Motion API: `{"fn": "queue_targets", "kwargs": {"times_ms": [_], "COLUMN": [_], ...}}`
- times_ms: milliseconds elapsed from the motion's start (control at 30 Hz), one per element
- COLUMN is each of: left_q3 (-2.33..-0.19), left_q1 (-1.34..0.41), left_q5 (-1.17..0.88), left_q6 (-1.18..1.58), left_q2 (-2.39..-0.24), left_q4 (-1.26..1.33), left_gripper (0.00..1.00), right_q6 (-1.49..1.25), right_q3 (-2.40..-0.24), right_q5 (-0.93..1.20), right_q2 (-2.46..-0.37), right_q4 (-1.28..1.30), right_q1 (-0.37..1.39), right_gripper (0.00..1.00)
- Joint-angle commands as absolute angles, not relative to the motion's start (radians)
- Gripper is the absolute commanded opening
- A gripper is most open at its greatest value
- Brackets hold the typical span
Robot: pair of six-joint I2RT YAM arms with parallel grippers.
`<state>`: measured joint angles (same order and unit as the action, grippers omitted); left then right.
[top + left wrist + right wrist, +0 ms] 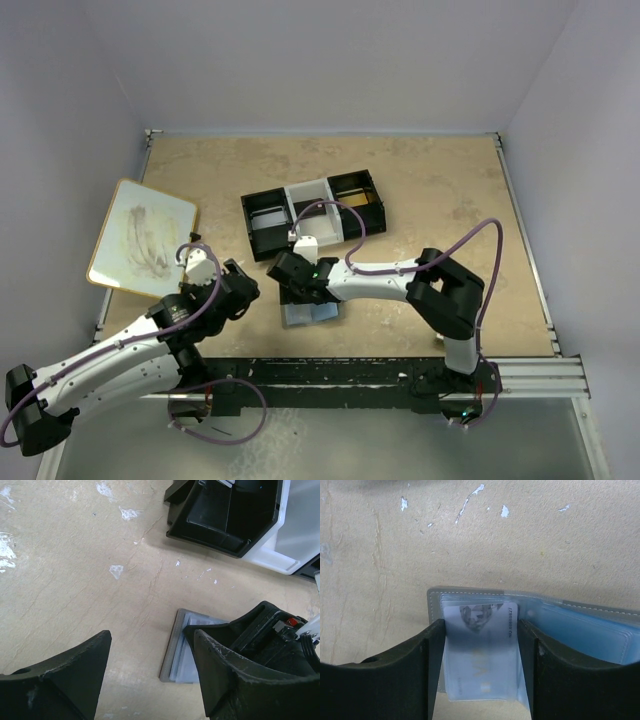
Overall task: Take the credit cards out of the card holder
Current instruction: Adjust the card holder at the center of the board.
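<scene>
Two arms are bolted at the near edge of the table point(440, 190), one gripper each, so two grippers total. The left gripper point(151, 639) is held well above bare tabletop, its two fingers spread wide with nothing between them, a bit to the left of the card holder and not touching it. One card holder point(312, 314) is counted. It's laid open and flat on the table, not far from the near edge and roughly mid-width, with a grey rim and bluish clear sleeves inside. The right gripper point(481, 625) is parked right over one panel of it, and one white card point(480, 647) with a dark logo is seen in a sleeve between the two fingers. Those fingers are set apart, one hugging each long edge of the card, but whether it's actually being pinched can't be told, tbh. Further back, one tray point(268, 215) is set down, with three compartments counted: black, white, black. Off to the far left, one white board point(143, 238) with a wood-coloured edge is laid flat, smudged with brownish marks.
</scene>
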<state>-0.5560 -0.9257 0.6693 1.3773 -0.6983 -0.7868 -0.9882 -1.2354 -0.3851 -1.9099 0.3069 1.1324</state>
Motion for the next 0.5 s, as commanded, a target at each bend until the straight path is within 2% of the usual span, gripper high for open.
{"fn": "queue_targets", "kwargs": {"times_ms": [0,200,467], "left_q3": [-0.584,-0.57,-0.514], "left_q1": [-0.929,-0.929,-0.93], "left_q5": [0.685,0.638,0.464], "left_q6": [1.382,1.332,1.245], "left_q2": [-0.696,-0.715,-0.81], "left_q4": [-0.772,-0.697,-0.467], "left_gripper": [0.65,0.65,0.63], "right_q6": [-0.998,-0.978,-0.985], "right_q3": [-1.174,-1.099,-0.936], "right_q5": [-0.343,-0.25,-0.086], "right_q2": [-1.944,-1.896,-1.822], "right_q4": [0.391,0.268,0.073], "right_q1": [1.124,1.097,1.015], "right_gripper": [0.6,0.57,0.57]}}
